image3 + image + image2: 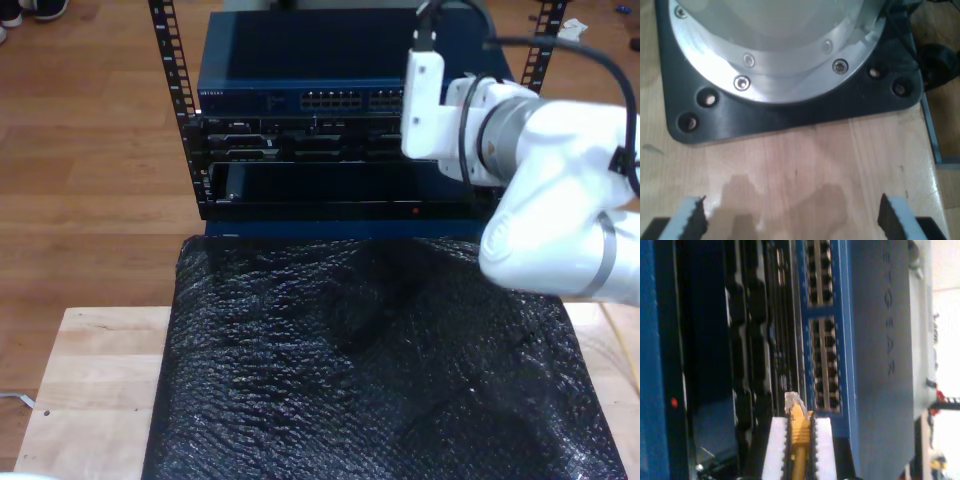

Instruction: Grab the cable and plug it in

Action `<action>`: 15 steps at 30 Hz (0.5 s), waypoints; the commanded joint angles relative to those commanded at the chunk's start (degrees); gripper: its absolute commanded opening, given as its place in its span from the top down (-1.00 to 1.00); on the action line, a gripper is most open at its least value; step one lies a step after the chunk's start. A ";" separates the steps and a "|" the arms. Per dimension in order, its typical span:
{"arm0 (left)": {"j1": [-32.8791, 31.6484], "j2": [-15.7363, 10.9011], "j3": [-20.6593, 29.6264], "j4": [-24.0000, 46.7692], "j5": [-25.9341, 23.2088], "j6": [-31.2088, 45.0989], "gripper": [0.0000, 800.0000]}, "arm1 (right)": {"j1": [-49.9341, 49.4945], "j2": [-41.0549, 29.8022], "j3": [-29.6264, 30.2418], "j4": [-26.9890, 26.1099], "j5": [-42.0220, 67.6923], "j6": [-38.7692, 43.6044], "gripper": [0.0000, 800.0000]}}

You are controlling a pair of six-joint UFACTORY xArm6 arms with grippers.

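The yellow-orange cable (799,445) is pinched between the white pads (776,445) of my second gripper (799,422), which is shut on it. Its clear plug (794,402) sticks out past the fingertips, just short of the rows of ports (822,365) on the blue switch (880,340). In the exterior view the second arm (540,170) reaches from that view's right toward the switch (300,60) and its ports (335,100); the arm's wrist hides the jaws and the cable. My first gripper (791,217) is open over bare wood with nothing between its fingers.
A black base plate (790,117) carrying a silver flange (790,65) stands ahead of the first gripper. Black rack units (300,145) sit under the switch between perforated posts (170,70). A black bubble-textured sheet (370,360) covers the wooden table (90,380).
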 joint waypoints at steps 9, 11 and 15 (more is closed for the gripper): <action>0.00 0.00 0.00 0.00 0.00 0.00 -1.00 | -0.62 0.70 3.25 0.18 -4.31 0.18 1.00; 0.00 0.00 0.00 0.00 0.00 -0.09 -1.00 | -0.62 1.23 3.25 0.18 -6.68 0.18 1.00; 0.00 0.00 0.00 0.00 0.00 0.00 -1.00 | -0.62 2.55 3.08 0.26 -7.91 0.18 1.00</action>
